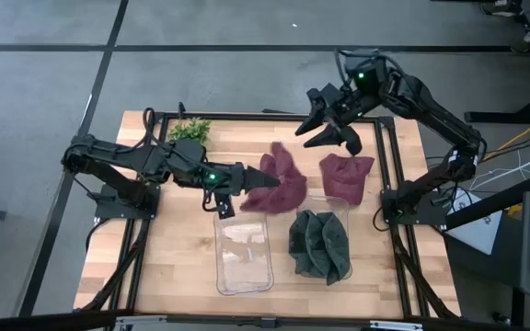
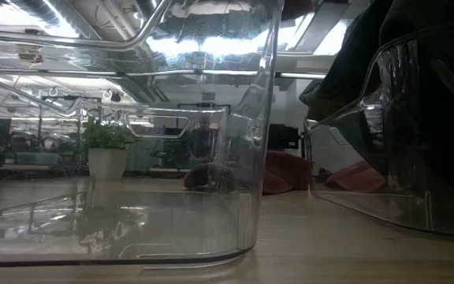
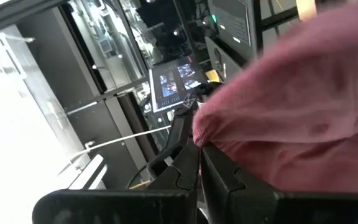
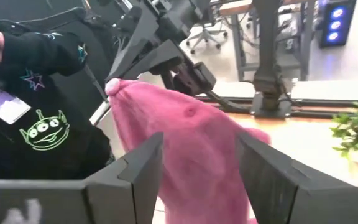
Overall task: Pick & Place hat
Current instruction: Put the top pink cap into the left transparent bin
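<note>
A maroon hat (image 1: 279, 179) hangs at the table's middle, just beyond the empty clear bin (image 1: 244, 257), with my left gripper (image 1: 244, 176) shut on it. My right gripper (image 1: 306, 126) stands open farther back and to the right, clear of the hat. In the right wrist view the hat (image 4: 185, 137) shows beyond its spread fingers. A second maroon hat (image 1: 346, 175) lies on the table at the far rim of the right clear bin (image 1: 343, 216). That bin holds a dark green hat (image 1: 320, 244). My left gripper pinches a bunched bit of the maroon hat's cloth (image 3: 213, 140) at its left end between its two fingers. The fingers are level and come from the table's left. The hat droops to the right of the fingers; whether its lower end touches the table I cannot tell.
A small potted plant (image 1: 190, 129) stands at the far left of the table. The two clear bins fill the near middle. A person in a dark shirt (image 4: 42, 130) stands off the near left of the table.
</note>
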You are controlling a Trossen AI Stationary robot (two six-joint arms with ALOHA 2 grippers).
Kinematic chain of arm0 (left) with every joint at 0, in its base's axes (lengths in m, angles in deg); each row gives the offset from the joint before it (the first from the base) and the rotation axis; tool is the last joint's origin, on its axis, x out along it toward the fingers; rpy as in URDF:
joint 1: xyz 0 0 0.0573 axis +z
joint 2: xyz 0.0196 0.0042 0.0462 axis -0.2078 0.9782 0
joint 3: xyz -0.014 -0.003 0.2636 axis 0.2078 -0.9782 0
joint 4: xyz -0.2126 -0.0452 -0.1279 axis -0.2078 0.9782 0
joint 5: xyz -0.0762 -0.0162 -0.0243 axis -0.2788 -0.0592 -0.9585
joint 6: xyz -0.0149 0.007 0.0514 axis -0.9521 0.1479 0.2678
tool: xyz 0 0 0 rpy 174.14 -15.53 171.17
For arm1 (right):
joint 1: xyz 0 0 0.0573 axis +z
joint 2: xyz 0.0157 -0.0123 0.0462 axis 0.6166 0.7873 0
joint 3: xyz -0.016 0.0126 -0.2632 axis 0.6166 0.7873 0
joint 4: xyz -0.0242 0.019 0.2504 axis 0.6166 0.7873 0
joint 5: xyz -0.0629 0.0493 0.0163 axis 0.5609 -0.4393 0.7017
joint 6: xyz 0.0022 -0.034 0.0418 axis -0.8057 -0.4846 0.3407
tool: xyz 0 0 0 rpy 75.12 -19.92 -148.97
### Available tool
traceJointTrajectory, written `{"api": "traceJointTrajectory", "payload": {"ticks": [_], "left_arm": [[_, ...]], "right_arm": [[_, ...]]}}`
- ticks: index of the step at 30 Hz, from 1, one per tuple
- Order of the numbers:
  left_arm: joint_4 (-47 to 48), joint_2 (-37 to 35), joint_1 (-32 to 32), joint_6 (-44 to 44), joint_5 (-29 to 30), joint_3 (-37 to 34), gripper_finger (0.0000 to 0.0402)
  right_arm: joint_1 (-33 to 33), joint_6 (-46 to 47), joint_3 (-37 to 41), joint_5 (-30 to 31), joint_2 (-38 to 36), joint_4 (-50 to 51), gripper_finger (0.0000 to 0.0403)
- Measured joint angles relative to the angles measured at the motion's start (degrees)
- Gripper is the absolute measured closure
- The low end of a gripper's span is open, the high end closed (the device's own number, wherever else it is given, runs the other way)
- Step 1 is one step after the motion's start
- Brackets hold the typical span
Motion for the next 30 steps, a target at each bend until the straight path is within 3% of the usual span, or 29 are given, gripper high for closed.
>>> {"api": "traceJointTrajectory", "payload": {"ticks": [10,22,30], "left_arm": [[3.34,-1.45,-0.04,-7.35,5.43,0.02,0.0399],[15.6,-5.14,-0.12,-19.47,12.27,0.02,0.0399],[22.12,-6.0,-4.08,-26.86,17.95,0.02,0.0399]], "right_arm": [[-1.45,-1.47,0.0,-0.01,-2.04,0.62,0.0205],[-1.43,-2.47,0.0,0.31,-2.04,0.62,0.0205],[-1.43,-2.08,0.0,0.7,-2.02,0.62,0.0205]]}}
